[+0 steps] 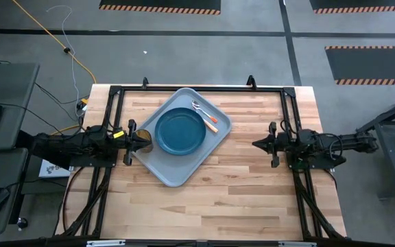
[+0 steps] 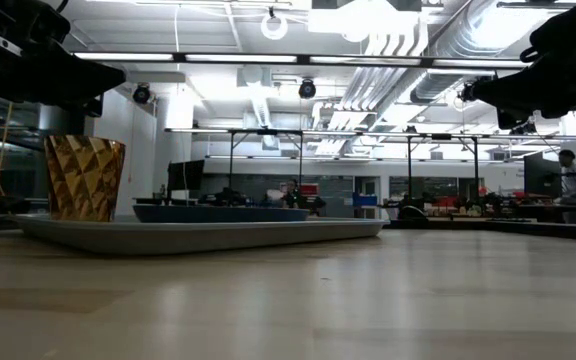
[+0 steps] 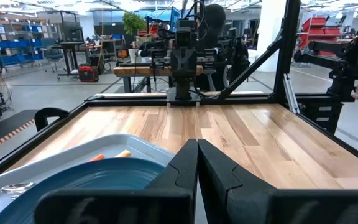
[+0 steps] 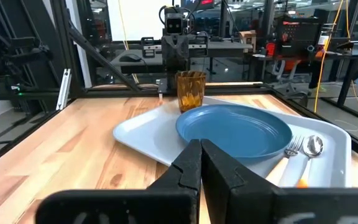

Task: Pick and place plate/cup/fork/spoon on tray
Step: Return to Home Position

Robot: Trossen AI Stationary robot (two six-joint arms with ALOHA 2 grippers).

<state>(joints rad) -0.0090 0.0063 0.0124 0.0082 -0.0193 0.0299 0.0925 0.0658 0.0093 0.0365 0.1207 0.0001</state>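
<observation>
Plate point(image 1: 180, 130), cup point(image 4: 191, 91), fork point(image 4: 293, 149), spoon point(image 4: 314, 145) on tray point(image 1: 170, 171); my step: homing; left end effector point(image 1: 130, 134), right end effector point(image 1: 256, 144) clenched, empty; next: park.

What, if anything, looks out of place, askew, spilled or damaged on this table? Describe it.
The large light grey-blue rectangular tray lies askew, turned diagonally to the wooden table's edges. The small faceted amber cup stands upright at its corner nearest the left hand. Nothing looks spilled, tipped or damaged.
</observation>
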